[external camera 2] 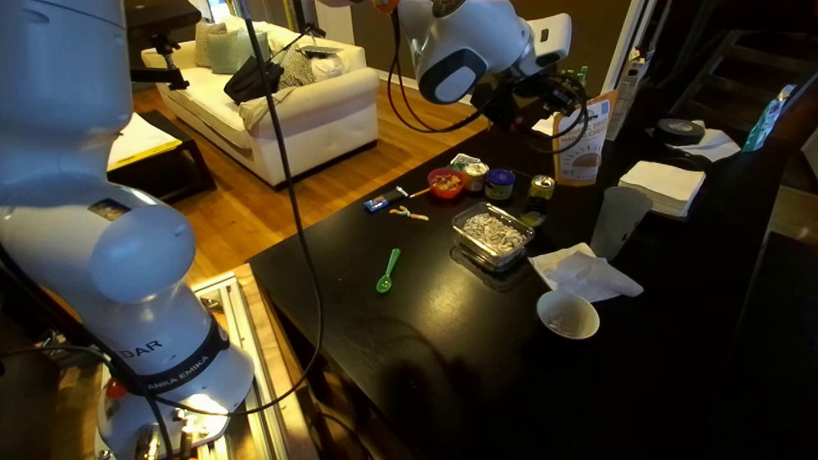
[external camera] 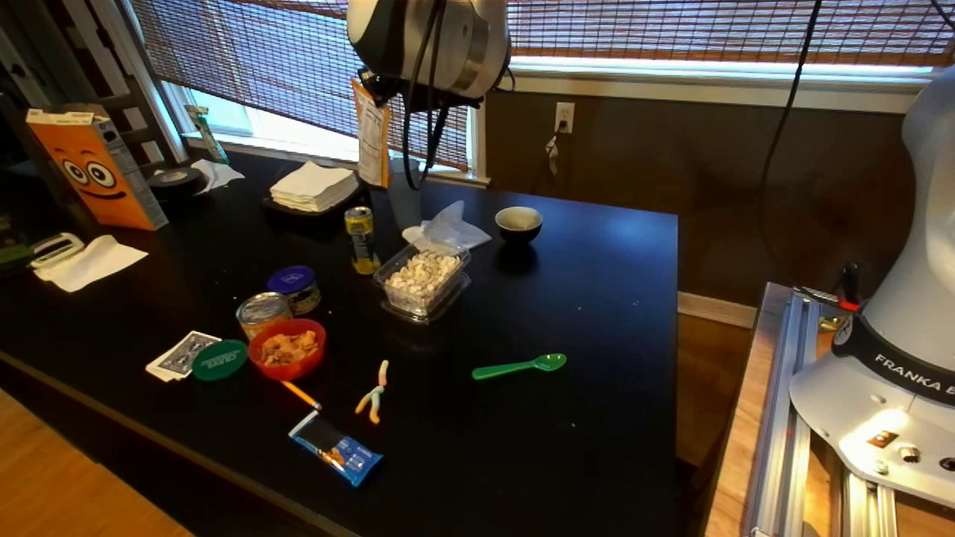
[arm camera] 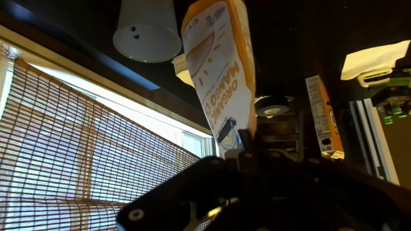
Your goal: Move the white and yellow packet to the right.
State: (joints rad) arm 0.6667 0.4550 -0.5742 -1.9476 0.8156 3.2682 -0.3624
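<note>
Carry step, likely: just right of the napkin stack (external camera: 314,183) in an exterior view, holding the white and yellow packet (external camera: 373,142) above the table (external camera: 604,313), clamped by its top in the claw (arm camera: 239,149); next, probably swing right, lower, let go; reaching high with the arm (external camera: 440,45), well out from the base (external camera: 865,403).

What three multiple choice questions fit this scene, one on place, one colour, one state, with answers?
1. Where is the packet? A: in a bowl. B: in the claw. C: under the box.
2. What colour is the spoon? A: green. B: red. C: white.
3. How is the tall can placed? A: on its side. B: crushed. C: upright.

1 B: the wrist view shows the claw closed on its end.
2 A: it shows green in both exterior views.
3 C: its top faces up in both exterior views.
</note>
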